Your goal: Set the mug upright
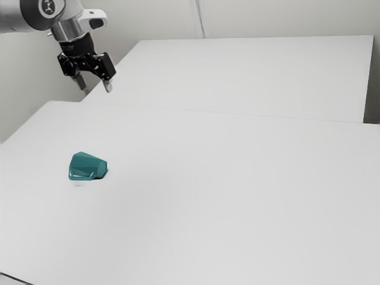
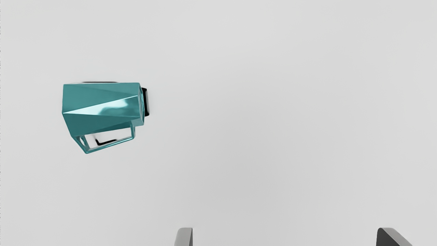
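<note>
Sideways, the mug point(image 2: 102, 106) lies on the table point(image 1: 237, 178), well apart from the gripper point(image 2: 285, 235), whose jaws stand wide and hold nothing. By the wrist view it sits outside the gap, off past one finger and out toward the camera's side of the hand. Its long axis runs nearly along the line from finger to finger, so closing at this angle would likely meet it end to end; a grasp across the body probably asks for roughly a quarter turn of the wrist, after a shift over and down. The handle point(image 2: 111, 145) juts from the flank nearer the fingers and could foul one of them. Righting it remains wholly undone.
</note>
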Robot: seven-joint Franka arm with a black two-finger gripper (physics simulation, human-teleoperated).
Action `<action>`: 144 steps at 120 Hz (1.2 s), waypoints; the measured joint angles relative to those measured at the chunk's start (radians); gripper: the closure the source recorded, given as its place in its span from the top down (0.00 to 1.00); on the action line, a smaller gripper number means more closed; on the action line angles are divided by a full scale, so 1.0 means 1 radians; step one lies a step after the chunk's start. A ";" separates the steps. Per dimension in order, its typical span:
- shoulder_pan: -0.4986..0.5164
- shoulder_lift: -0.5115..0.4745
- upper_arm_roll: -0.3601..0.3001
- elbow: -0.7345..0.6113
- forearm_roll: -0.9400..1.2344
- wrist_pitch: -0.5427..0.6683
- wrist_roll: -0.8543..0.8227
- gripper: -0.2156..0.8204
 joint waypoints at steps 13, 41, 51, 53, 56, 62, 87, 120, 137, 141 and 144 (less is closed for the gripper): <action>0.006 0.006 0.009 0.002 -0.001 -0.002 0.017 0.77; 0.015 0.010 0.038 0.005 -0.004 -0.012 0.050 0.77; 0.033 0.012 0.039 0.005 -0.005 -0.011 0.064 0.77; 0.037 0.014 0.039 0.005 -0.005 -0.011 0.067 0.77; 0.044 0.018 0.039 0.005 -0.006 -0.010 0.071 0.77; 0.062 0.024 0.039 0.005 -0.006 -0.009 0.080 0.77; 0.230 0.043 0.040 0.005 -0.008 -0.004 0.113 0.77; 0.482 0.153 0.038 0.040 -0.095 0.034 0.207 0.77; 0.555 0.232 0.042 0.038 -0.237 0.116 0.314 0.77; 0.570 0.247 0.042 0.036 -0.271 0.135 0.342 0.77; 0.579 0.256 0.042 0.034 -0.295 0.148 0.363 0.77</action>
